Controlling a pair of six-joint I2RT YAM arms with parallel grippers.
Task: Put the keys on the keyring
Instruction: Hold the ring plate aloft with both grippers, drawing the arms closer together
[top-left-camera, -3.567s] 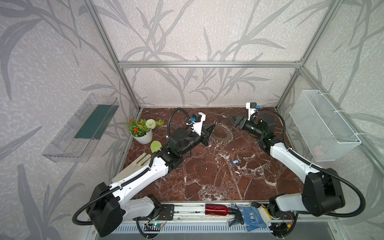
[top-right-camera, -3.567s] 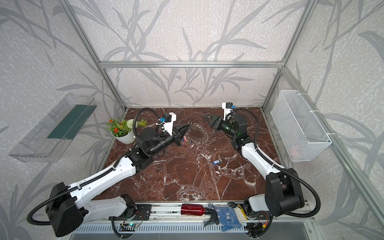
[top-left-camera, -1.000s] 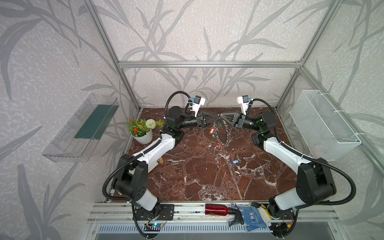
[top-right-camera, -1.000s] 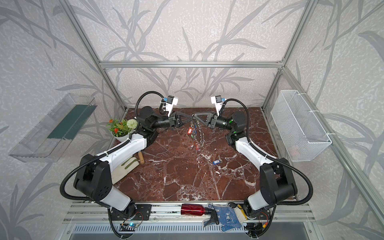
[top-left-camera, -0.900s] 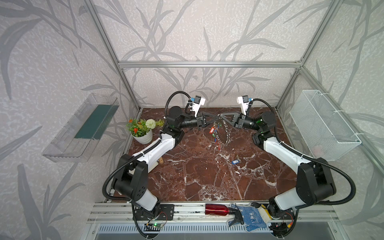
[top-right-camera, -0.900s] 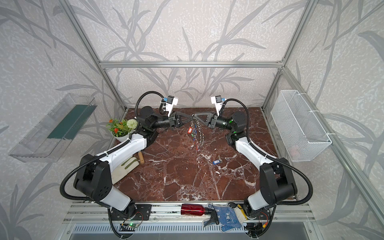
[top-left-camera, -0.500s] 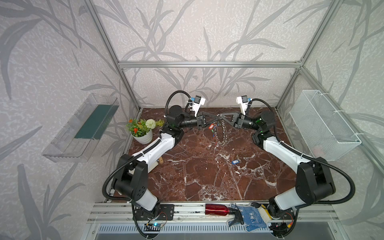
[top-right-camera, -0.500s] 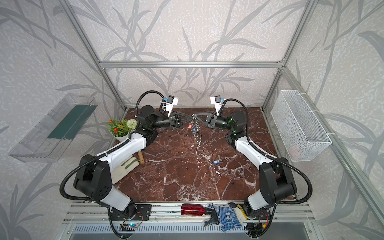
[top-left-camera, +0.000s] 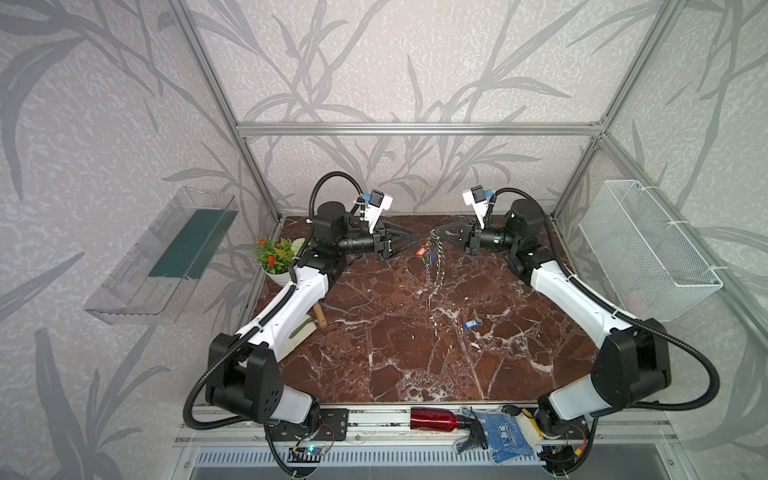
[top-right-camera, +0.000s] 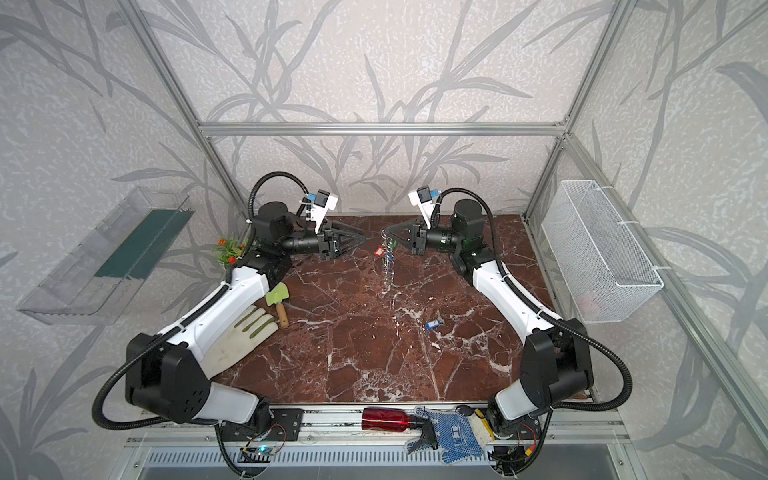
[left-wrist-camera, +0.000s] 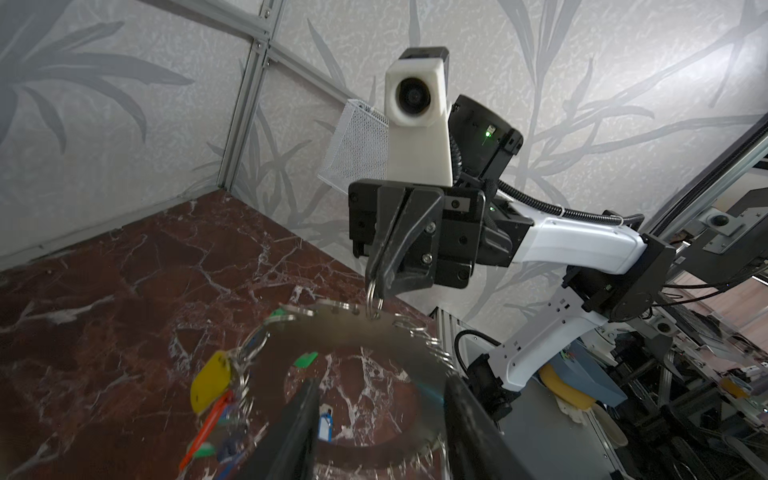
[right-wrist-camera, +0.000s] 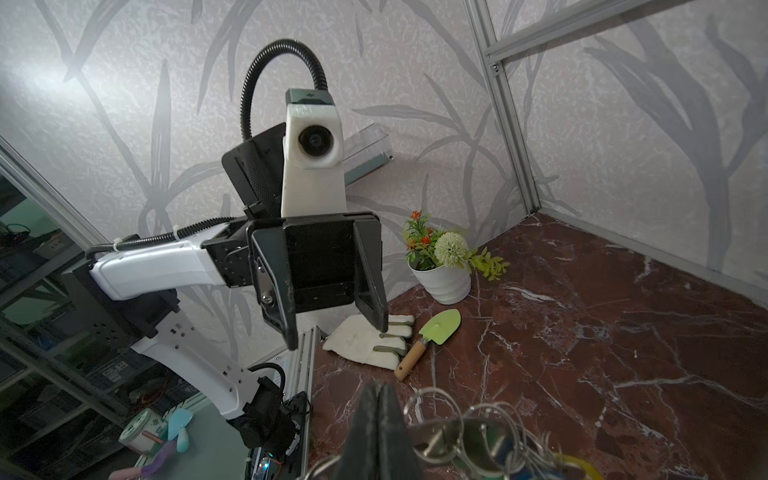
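Hanging in mid-air in both top views, the keyring (top-left-camera: 432, 259) dangles edge-on from the right gripper (top-left-camera: 436, 237), jaws pinched together at its upper rim. Just left of the keyring, the left gripper (top-left-camera: 409, 241) has its jaws apart, holding nothing and touching nothing. Coloured keys (top-left-camera: 422, 253) already hang from the keyring. One blue key (top-left-camera: 471, 323) lies on the table (top-left-camera: 395, 353), forward and right of the keyring and well apart, so that one looks to be what's left. Bare table all round it, plenty of room to come down!

Left wrist view now: the right jaws clamp a small loop (left-wrist-camera: 374, 297) on the keyring's rim, yellow, red and green tags (left-wrist-camera: 210, 386) are bunched to one side, and the blue key shows through the hole.

Right wrist view: open left jaws face us. Glove (right-wrist-camera: 365, 340), trowel (right-wrist-camera: 442, 326) and flower pot (right-wrist-camera: 442, 284) sit far left of the keyring, by the wall.
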